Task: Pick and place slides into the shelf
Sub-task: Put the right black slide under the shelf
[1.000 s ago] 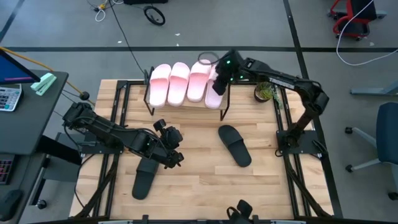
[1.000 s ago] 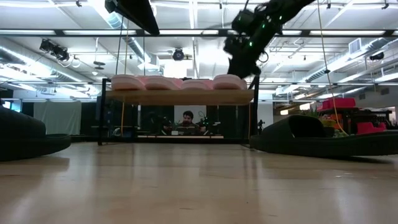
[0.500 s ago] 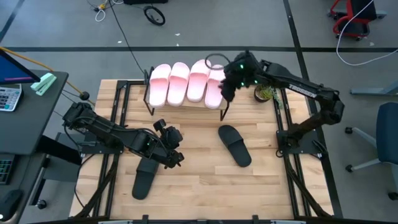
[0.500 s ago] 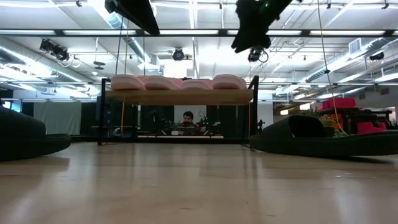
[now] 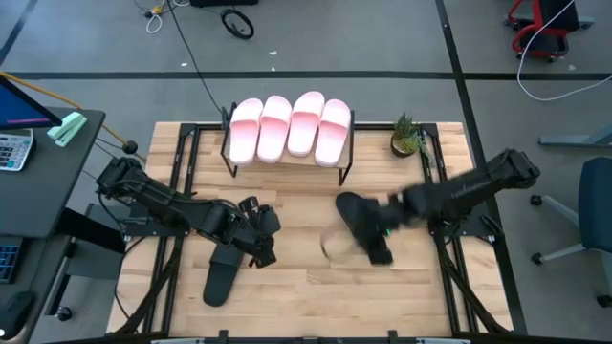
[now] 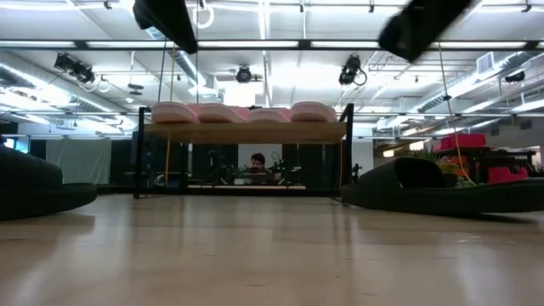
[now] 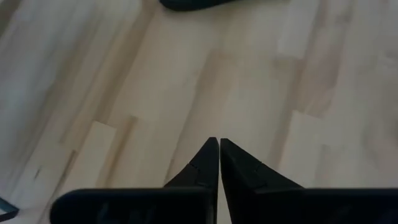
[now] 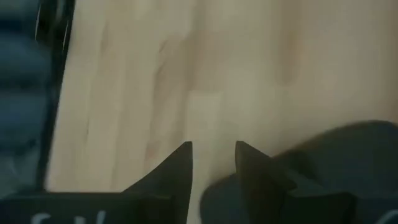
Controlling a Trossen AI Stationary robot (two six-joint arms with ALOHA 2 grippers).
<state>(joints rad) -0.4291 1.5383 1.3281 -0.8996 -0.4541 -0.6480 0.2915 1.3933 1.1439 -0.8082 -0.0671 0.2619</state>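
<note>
High view: our right end effector [image 5: 382, 229], fingers narrowly parted and empty, is leaving the shelf [image 5: 287, 158] at 12 o'clock, four pink slides [image 5: 290, 126] now seated, and reaching a black slide [image 5: 361, 222] mid-surface.

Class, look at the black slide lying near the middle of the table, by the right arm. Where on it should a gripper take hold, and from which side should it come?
Probably the black slide is best gripped across its wide strap, coming down from above. It lies flat on the table, sole down, so the raised strap is the only part fingers can straddle. The right gripper already hovers by it, open.
</note>
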